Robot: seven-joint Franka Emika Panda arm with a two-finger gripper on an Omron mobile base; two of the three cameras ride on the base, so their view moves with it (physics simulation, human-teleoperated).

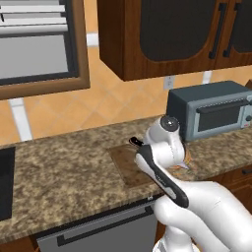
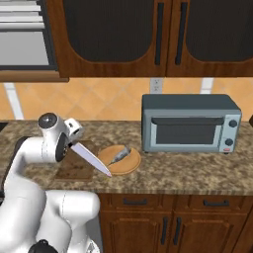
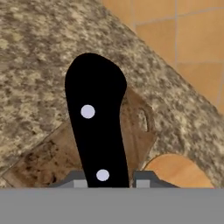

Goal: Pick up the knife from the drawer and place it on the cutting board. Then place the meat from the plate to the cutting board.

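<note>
Bending low over a speckled granite counter (image 2: pixel 197 170), the white Franka arm (image 2: pixel 37 148) carries its gripper (image 3: pixel 106 180) above the cutting board (image 2: pixel 74 168), its 2 fingers pinching the black-handled knife (image 2: pixel 91 159), blade slanting down toward the plate (image 2: pixel 129 165). Dark wooden wall cabinets (image 2: pixel 123 34) and an orange tiled backsplash (image 2: pixel 99 101) frame the scene, with a grey toaster oven (image 2: pixel 190 123) to the right. The board lies flat on the counter, touching the round plate, where the pale meat (image 2: pixel 118 155) rests.
</note>
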